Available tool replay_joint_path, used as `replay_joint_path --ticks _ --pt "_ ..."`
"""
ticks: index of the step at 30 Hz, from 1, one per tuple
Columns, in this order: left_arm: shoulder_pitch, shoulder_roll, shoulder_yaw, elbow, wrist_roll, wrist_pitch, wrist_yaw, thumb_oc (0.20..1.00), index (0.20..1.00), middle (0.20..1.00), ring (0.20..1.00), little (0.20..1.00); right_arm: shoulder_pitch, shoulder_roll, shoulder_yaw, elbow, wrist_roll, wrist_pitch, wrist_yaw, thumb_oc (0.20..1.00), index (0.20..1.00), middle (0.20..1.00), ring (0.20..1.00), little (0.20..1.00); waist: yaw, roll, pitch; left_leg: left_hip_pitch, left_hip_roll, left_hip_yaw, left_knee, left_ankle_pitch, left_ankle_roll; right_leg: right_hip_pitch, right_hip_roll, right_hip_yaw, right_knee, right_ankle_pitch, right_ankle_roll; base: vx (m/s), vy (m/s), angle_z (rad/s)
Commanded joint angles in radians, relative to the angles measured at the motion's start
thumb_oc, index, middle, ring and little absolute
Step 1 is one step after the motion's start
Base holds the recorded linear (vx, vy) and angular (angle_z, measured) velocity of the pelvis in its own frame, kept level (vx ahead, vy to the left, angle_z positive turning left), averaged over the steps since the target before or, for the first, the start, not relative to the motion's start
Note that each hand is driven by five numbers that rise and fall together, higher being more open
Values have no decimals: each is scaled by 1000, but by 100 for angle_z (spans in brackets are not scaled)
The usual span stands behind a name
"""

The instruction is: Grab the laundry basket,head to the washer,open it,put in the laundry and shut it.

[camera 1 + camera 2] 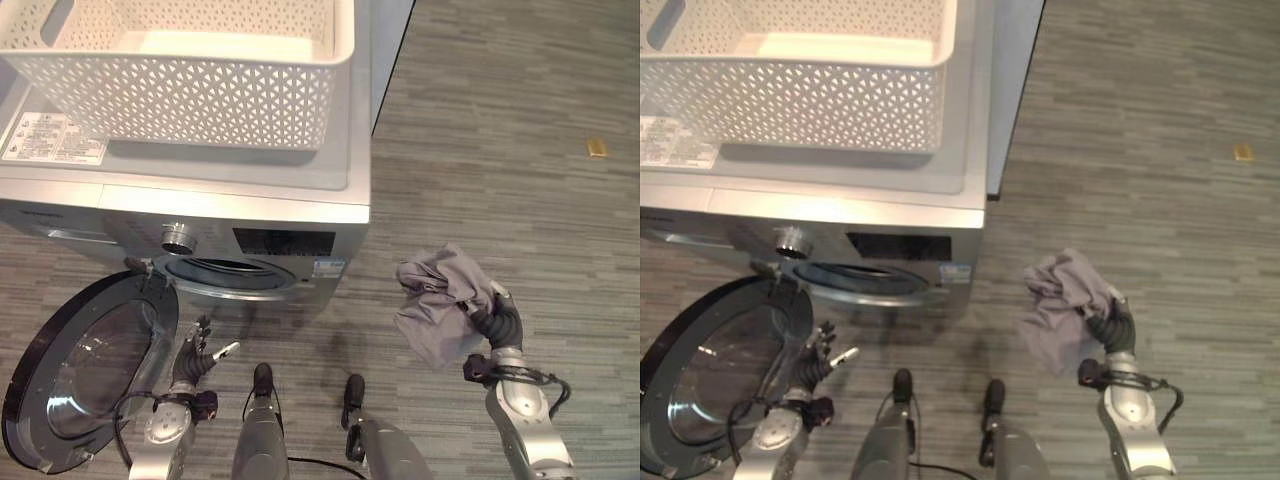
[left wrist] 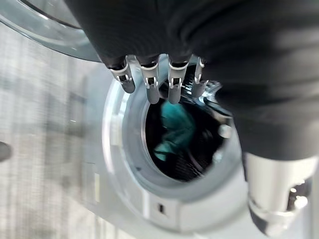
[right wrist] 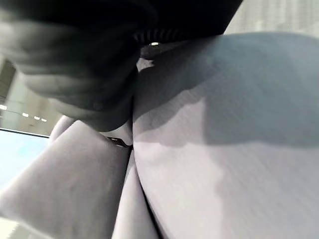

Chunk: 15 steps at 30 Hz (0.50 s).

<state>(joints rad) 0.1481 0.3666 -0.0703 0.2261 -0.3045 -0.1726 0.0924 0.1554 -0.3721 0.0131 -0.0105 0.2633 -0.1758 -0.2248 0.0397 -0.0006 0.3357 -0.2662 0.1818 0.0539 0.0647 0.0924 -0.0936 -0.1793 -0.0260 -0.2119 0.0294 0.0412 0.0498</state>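
The white perforated laundry basket [image 1: 180, 100] stands on top of the silver washer [image 1: 230, 205]. The washer's round door [image 1: 85, 365] hangs open to the left, and the drum opening [image 1: 232, 272] is uncovered. In the left wrist view a teal garment [image 2: 177, 129] lies inside the drum. My left hand [image 1: 195, 355] is low beside the door's inner edge, fingers relaxed and holding nothing. My right hand [image 1: 500, 325] is out to the right of the washer, above the floor, shut on a bunched grey cloth [image 1: 435, 300] that hangs from it.
A label sheet [image 1: 55, 138] is stuck on the washer's lid left of the basket. Grey striped floor spreads to the right, with a small yellow object [image 1: 597, 148] lying far right. The open door takes up the space at lower left.
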Motion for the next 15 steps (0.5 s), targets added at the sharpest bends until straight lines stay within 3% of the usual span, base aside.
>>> replay_joint_path --ticks 1,7,9,15 --pt "2 108 -23 -102 -22 -53 -65 1000 1000 1000 1000 1000 -38 -17 -14 -102 73 -68 40 200 200 200 200 200 -8 -34 -4 -54 -25 22 36 8 33 92 -33 12 118 -214 -9 -43 -21 20" --pt "-14 139 -171 -224 -117 4 -136 1000 1000 1000 1000 1000 -48 -22 45 -68 110 -44 51 200 200 200 200 200 -24 -23 -1 -41 -10 28 25 27 30 89 -22 11 135 -220 -19 -26 -19 8" --pt "-104 115 -272 -242 -156 18 -117 1000 1000 1000 1000 1000 -73 -22 93 -66 130 -46 42 200 200 200 200 200 -37 -30 7 -41 -5 28 24 34 27 84 -18 10 147 -222 -24 -21 -29 3" --pt "-200 88 -359 -221 -129 14 -62 1000 1000 1000 1000 1000 -104 8 180 -33 195 -52 25 200 200 200 200 200 -37 -41 41 -52 -6 24 14 42 29 57 -27 -9 177 -220 -23 -21 -5 3"
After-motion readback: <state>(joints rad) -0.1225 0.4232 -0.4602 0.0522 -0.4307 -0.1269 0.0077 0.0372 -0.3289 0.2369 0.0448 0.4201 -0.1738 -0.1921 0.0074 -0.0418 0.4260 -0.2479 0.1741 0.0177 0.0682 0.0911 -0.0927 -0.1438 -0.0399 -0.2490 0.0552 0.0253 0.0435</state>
